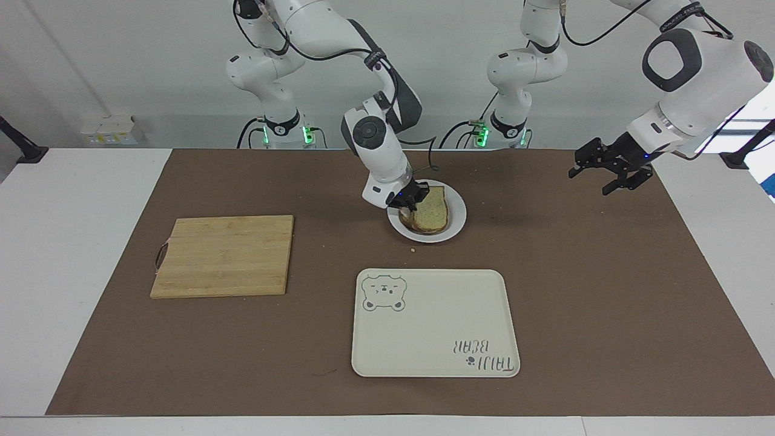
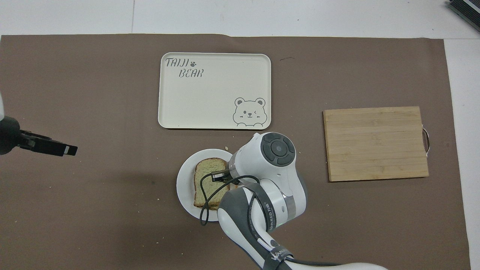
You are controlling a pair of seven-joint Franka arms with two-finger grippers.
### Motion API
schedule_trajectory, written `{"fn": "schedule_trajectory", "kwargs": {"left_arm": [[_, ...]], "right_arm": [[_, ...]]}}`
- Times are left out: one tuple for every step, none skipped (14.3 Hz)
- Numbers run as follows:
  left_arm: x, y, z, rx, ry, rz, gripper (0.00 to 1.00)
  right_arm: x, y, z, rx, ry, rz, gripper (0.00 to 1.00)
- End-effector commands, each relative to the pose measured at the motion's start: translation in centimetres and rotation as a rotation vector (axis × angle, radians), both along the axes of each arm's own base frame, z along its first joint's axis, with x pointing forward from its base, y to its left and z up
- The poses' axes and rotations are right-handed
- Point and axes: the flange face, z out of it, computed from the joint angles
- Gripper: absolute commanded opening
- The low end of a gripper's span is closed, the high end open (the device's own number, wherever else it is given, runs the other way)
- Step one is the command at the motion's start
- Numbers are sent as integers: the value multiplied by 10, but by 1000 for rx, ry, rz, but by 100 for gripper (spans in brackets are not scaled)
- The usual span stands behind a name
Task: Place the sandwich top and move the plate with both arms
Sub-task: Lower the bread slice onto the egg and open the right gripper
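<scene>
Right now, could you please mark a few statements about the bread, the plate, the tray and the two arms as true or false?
1. The tan bread slice with brown crust lies on the small round white plate. True.
2. The right claw is at the bread on the plate. True.
3. The plate sits on the cream rectangular bear tray. False: the plate is on the brown mat, nearer to the robots than the tray.
4. The left claw is at the plate's rim. False: it hangs over bare mat toward the left arm's end of the table.
5. A bread slice lies on the bamboo cutting board. False: nothing lies on the board.
</scene>
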Motion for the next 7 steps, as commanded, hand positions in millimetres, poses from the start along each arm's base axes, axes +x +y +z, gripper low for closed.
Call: {"fn": "schedule_trajectory", "kwargs": {"left_arm": [[-8, 4, -14, -24, -37, -18, 100], [-9, 10, -19, -24, -39, -13, 100], [-8, 14, -21, -24, -36, -8, 100], [-8, 14, -22, -28, -34, -7, 100], [-7, 14, -24, -34, -37, -10, 100], [-6, 14, -30, -42, -48, -26, 100], [-6, 14, -38, -66, -54, -29, 100]], "right_arm": [[-4, -3, -5, 7, 17, -37, 0], [0, -6, -6, 6, 17, -47, 18], [3, -6, -4, 9, 12, -50, 79], [5, -5, -1, 14, 5, -48, 100], [7, -5, 4, 18, -2, -51, 100], [10, -7, 11, 24, -8, -56, 100], [12, -11, 17, 24, -16, -58, 100]]}}
